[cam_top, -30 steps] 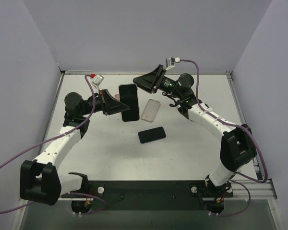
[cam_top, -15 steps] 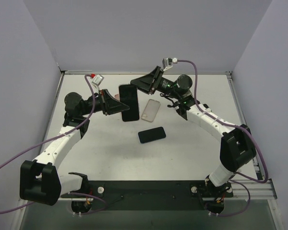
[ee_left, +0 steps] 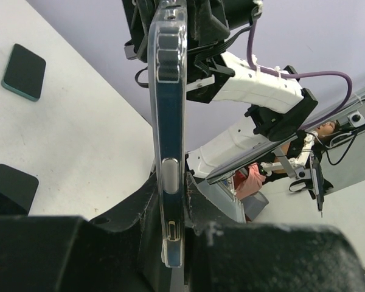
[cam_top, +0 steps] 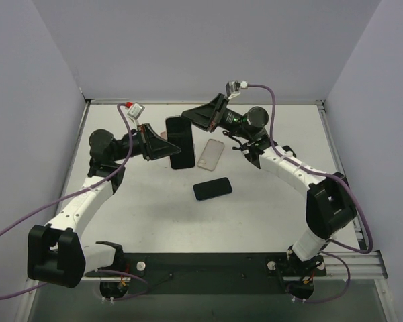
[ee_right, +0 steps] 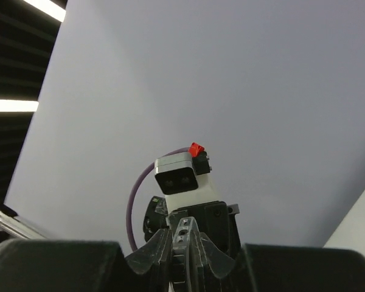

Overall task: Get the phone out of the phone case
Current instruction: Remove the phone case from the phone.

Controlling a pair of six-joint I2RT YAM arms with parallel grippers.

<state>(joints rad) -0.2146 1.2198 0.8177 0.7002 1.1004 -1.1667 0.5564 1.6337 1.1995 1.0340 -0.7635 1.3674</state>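
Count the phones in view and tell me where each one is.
2. One phone stands on edge in its clear case, gripped by the left pincer. A second phone lies flat near the middle of the table. A pink thing on the table is mostly hidden behind the held phone.

Soft, even light from above keeps the table [cam_top: 269,208] bright, with only faint shadows under the arms [cam_top: 87,194]. In the left wrist view the phone [ee_left: 170,152] edge is sharp and catches small glints, while the left gripper [ee_left: 170,204] is a black blur. The right wrist view has glaring ceiling strips [ee_right: 45,9] at upper left, and the right gripper [ee_right: 184,255] is dark and unfocused.
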